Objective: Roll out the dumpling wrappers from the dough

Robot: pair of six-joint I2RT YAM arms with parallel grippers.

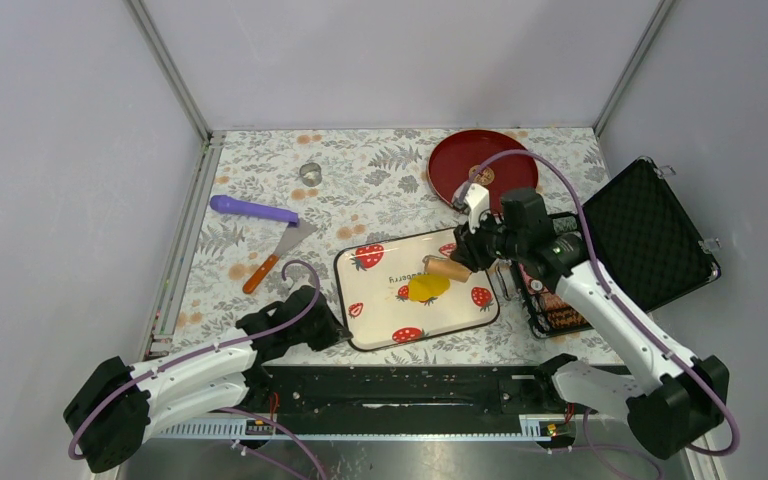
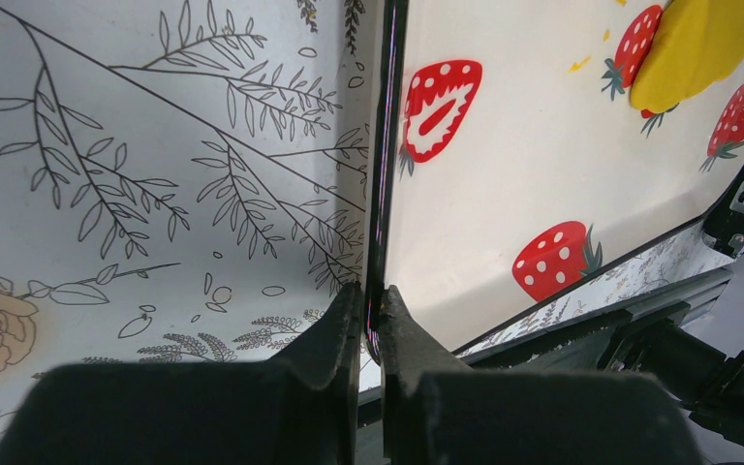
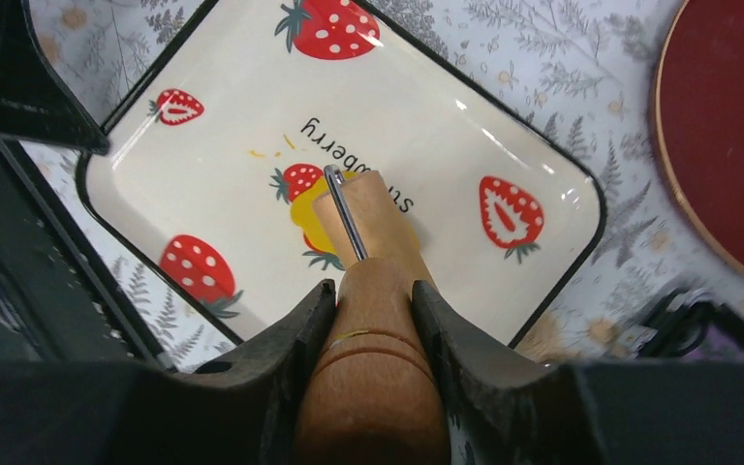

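Observation:
The dough point(image 1: 428, 287) is a flattened bright-yellow patch on the white strawberry-print tray point(image 1: 385, 290). My right gripper point(image 1: 470, 255) is shut on the handle of a wooden roller point(image 1: 447, 268). In the right wrist view the roller point(image 3: 368, 218) is up above the tray, held by the right gripper point(image 3: 373, 291). My left gripper point(image 1: 335, 330) is shut on the tray's near-left rim. The left wrist view shows that gripper point(image 2: 369, 291) pinching the black edge of the tray point(image 2: 504, 174), with the dough point(image 2: 697, 44) far off. The dumpling wrappers are out of view.
A red plate point(image 1: 480, 165) sits at the back right. An open black case point(image 1: 650, 235) stands on the right, close to the right arm. Left of the tray lie a purple stick point(image 1: 253, 209), an orange-handled scraper point(image 1: 278, 252) and a small metal ring point(image 1: 310, 172).

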